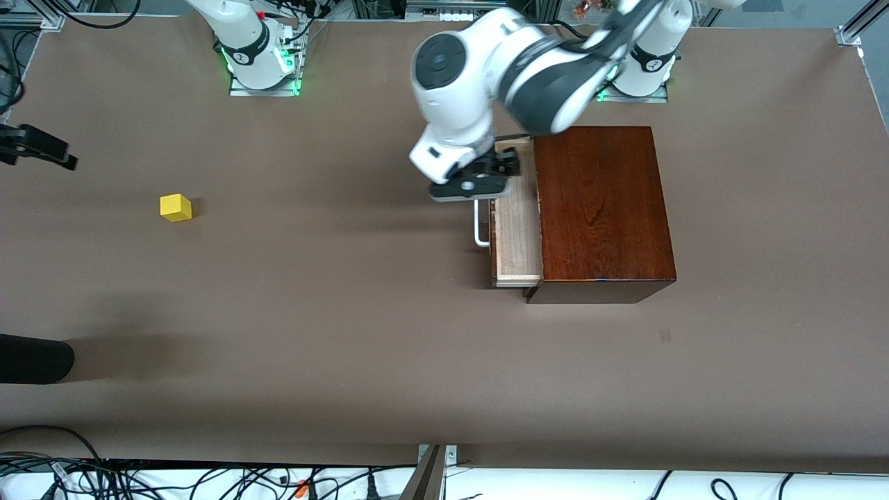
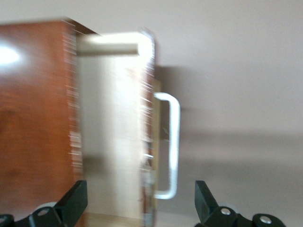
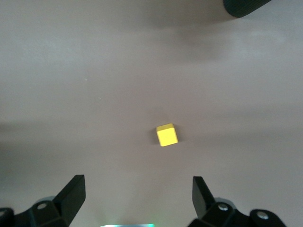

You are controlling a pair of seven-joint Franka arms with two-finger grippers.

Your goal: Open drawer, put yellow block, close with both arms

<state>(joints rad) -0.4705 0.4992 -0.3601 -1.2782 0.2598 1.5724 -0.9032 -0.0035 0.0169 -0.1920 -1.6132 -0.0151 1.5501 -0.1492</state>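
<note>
The dark mahogany box (image 1: 601, 208) stands toward the left arm's end of the table. Its drawer (image 1: 517, 232) is pulled partly out, showing the pale wood tray (image 2: 111, 132) and the white bar handle (image 1: 479, 226) (image 2: 170, 146). My left gripper (image 1: 503, 170) (image 2: 139, 203) hangs open over the drawer's front and handle, holding nothing. The yellow block (image 1: 175, 207) (image 3: 167, 135) lies on the table toward the right arm's end. My right gripper (image 1: 48, 151) (image 3: 137, 194) hovers open high above the block, apart from it.
A black rounded object (image 1: 31, 357) (image 3: 241, 5) juts in at the right arm's end of the table, nearer the front camera than the block. Cables (image 1: 139, 479) lie along the table's front edge. Brown tabletop (image 1: 333, 278) spreads between block and box.
</note>
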